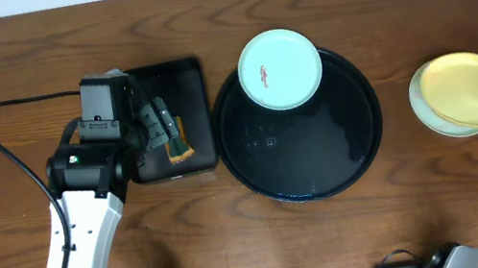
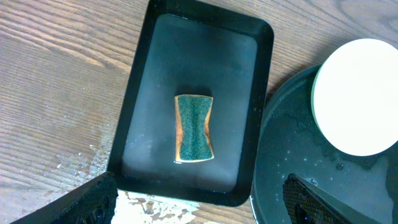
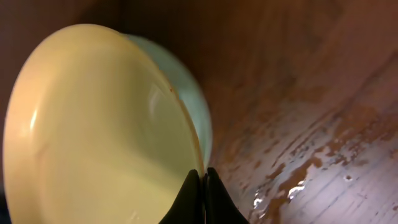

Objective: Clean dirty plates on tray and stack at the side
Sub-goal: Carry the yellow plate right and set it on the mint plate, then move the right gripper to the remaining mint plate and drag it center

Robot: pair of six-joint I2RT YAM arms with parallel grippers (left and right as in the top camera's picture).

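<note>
one dirty plate (image 1: 280, 69), pale mint with a reddish smear (image 1: 265, 76) near its middle, lies at the far rim of the round black tray (image 1: 306, 157). it is the only plate there, so it looks like the last one to be cleaned. a mint plate sits on the desk (image 1: 408, 213) to the right, well apart from the tray, with a yellow plate (image 1: 465, 86) held tilted over it (image 1: 425, 112). no smear shows on either, which fits a pile of finished plates. the yellow one is held off-centre over the one below, so the stack is probably not yet settled.

the sponge (image 2: 194, 127) lies flat, green side up, in the small rectangular tray (image 2: 186, 56) just left of the round one, a wet parking place that keeps water off the wood.

the left arm reaches in from the near left edge, its wrist bent so that it looks down at a slant. the left tool (image 2: 198, 186) hovers over the sponge with its fingers wide apart on either side, touching nothing. this looks like the stance for taking up the sponge.

the right arm comes in from the right edge, low over the desk. the right tool (image 3: 202, 186) has its fingers together at the yellow plate's near rim. the rim is pinched between them.
</note>
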